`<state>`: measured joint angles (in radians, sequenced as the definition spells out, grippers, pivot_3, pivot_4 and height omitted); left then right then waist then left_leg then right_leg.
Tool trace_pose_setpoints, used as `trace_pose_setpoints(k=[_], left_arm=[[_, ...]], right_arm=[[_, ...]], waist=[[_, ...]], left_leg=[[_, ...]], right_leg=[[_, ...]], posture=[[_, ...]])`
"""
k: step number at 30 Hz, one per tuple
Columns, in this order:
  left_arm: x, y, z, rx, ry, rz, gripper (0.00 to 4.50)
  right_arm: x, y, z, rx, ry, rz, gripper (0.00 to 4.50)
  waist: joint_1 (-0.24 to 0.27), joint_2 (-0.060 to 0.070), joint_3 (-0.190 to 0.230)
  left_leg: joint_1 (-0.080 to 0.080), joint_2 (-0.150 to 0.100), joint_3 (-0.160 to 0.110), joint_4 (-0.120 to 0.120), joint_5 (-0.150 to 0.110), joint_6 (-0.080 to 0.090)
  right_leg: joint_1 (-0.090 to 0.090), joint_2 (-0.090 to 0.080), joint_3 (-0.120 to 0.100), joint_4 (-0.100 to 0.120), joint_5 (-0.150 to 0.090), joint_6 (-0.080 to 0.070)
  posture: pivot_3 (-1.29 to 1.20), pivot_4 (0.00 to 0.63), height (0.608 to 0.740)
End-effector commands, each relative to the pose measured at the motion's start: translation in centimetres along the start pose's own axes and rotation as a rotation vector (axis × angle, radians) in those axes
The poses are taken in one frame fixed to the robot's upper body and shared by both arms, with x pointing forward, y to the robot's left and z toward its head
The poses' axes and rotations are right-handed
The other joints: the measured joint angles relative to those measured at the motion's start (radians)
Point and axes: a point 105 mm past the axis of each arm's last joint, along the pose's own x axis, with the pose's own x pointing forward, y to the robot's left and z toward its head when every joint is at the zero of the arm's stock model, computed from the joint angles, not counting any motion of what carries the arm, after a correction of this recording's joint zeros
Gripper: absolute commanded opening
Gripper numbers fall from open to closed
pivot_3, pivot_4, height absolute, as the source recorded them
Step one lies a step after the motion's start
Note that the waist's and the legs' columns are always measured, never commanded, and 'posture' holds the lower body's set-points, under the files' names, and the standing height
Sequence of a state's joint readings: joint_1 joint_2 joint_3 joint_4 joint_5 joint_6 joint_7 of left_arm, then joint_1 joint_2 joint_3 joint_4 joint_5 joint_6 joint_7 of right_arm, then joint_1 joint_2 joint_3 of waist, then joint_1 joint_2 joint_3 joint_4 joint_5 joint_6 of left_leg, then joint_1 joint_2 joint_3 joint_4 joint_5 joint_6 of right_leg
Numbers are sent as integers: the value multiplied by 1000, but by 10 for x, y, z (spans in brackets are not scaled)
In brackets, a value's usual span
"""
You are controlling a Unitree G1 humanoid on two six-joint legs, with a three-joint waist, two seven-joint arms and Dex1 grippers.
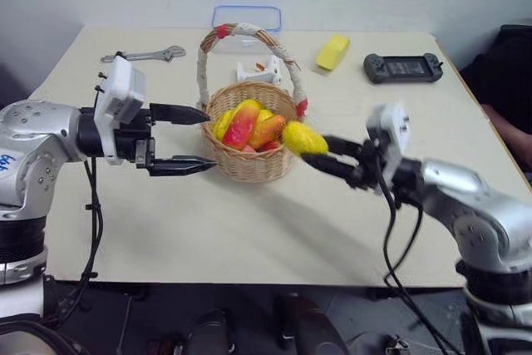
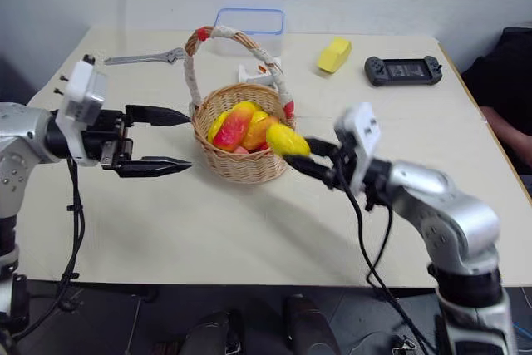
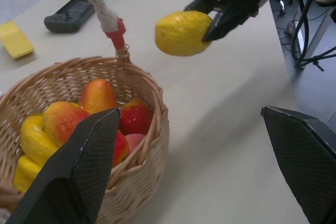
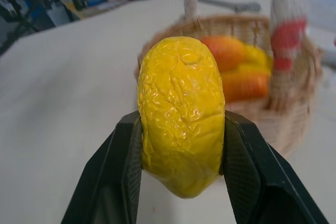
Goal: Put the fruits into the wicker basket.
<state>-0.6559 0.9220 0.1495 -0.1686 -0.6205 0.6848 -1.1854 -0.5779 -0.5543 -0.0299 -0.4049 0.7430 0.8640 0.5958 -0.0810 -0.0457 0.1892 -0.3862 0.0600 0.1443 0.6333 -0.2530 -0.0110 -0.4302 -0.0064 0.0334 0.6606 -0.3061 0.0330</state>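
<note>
While the bumpy yellow lemon [image 4: 181, 114] is pinched between the two black fingers of the right gripper [image 1: 320, 155], it is held in the air just right of the wicker basket [image 1: 249, 164], near its rim. Red and orange mango-like fruits [image 1: 241, 125] are piled inside the basket. The left gripper [image 1: 187, 139] is spread wide open and empty, just left of the basket. No writing can be read on the black game controller [image 1: 403, 67] or the yellow sponge [image 1: 332, 51].
</note>
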Motion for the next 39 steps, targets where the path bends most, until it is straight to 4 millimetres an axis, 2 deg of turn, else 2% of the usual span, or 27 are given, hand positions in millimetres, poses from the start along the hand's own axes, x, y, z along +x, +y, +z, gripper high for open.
trace_pose_setpoints(k=[1,5,9,11,12,15,17,19,22,26,32,35,39], left_arm=[[-1,-3,14,65,-11,16,4500],[2,-5,7,82,20,35,4500],[2,-8,8,74,10,39,4500],[2,-9,9,70,4,41,4500],[2,-9,9,68,1,43,4500],[2,-7,11,62,-13,52,4500],[2,-5,12,60,-20,58,4500],[4,-2,13,63,-33,66,4500],[7,0,17,62,-61,75,4500],[12,1,20,71,-75,70,4500],[23,4,14,65,-90,67,4500],[25,1,17,71,-104,60,4500],[25,2,20,73,-116,67,4500]], right_arm=[[31,-4,2,-11,31,16,1669],[65,-9,-3,-37,70,4,1669],[75,-17,2,-69,48,-62,2999],[71,-14,8,-74,25,-59,3649],[63,-8,14,-65,0,-31,3949],[39,13,24,-55,-35,67,3949],[24,17,28,-55,-39,65,3949],[3,9,29,-49,-45,-8,3949],[-10,-6,27,-46,-46,-129,3949],[1,-27,26,-16,-80,-231,3949],[44,-48,21,7,-147,-293,3949],[54,-53,18,-2,-163,-317,3343],[56,-52,18,-16,-189,-320,1922]], waist=[[1,0,0],[0,0,0],[1,0,0],[2,0,0],[2,0,0],[4,0,0],[5,0,0],[7,0,0],[5,0,0],[-7,0,0],[-6,1,0],[-3,1,0],[-1,1,0]], left_leg=[[-1,0,0,0,0,0],[-3,-1,2,1,-1,1],[-10,-1,3,1,-1,0],[-19,0,2,6,0,0],[-20,1,2,8,-1,0],[-20,1,2,10,-2,0],[-20,1,2,11,-2,1],[-20,1,2,13,-2,1],[-19,1,2,13,-2,2],[-18,2,3,13,-1,2],[-17,3,3,12,0,0],[-18,3,3,13,0,0],[-19,3,3,13,-1,1]], right_leg=[[-1,0,0,0,0,0],[-3,-2,1,-1,0,0],[-11,-2,2,0,0,0],[-18,-1,1,2,0,0],[-18,-1,1,2,0,0],[-17,-1,1,2,0,0],[-17,-1,0,2,0,0],[-16,-1,0,3,0,1],[-15,-1,0,3,2,1],[-15,0,1,3,4,-1],[-16,2,1,6,4,-1],[-16,2,1,5,4,-1],[-16,1,1,3,4,-1]], posture=[[0,150,740],[0,150,740],[0,150,740],[0,150,740],[0,150,740],[0,150,740],[0,150,740],[0,150,740],[0,150,740],[0,150,740],[0,150,740],[0,150,740],[0,150,740]])
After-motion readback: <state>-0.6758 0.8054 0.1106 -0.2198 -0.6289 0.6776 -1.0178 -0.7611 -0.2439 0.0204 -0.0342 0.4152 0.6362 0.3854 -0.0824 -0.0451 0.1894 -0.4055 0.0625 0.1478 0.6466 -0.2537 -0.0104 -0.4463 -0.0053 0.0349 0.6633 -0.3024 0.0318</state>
